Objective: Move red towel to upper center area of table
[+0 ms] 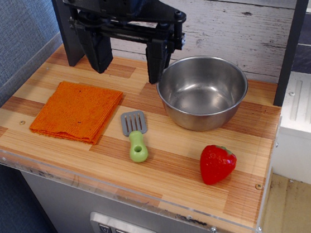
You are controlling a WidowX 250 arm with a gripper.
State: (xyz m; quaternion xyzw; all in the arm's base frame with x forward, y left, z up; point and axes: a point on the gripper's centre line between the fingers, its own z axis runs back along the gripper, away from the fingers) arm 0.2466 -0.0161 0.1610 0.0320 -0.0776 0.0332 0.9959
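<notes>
The red towel (77,111) is a folded orange-red cloth lying flat on the left part of the striped wooden table (166,160). My gripper (129,69) hangs above the upper centre of the table, to the upper right of the towel and apart from it. Its two black fingers (98,51) stand wide apart and hold nothing.
A steel bowl (203,91) sits at the upper right, close to my right finger. A small spatula (136,135) with a green handle lies in the middle, just right of the towel. A red strawberry (216,163) lies at the front right. A clear acrylic strip edges the front.
</notes>
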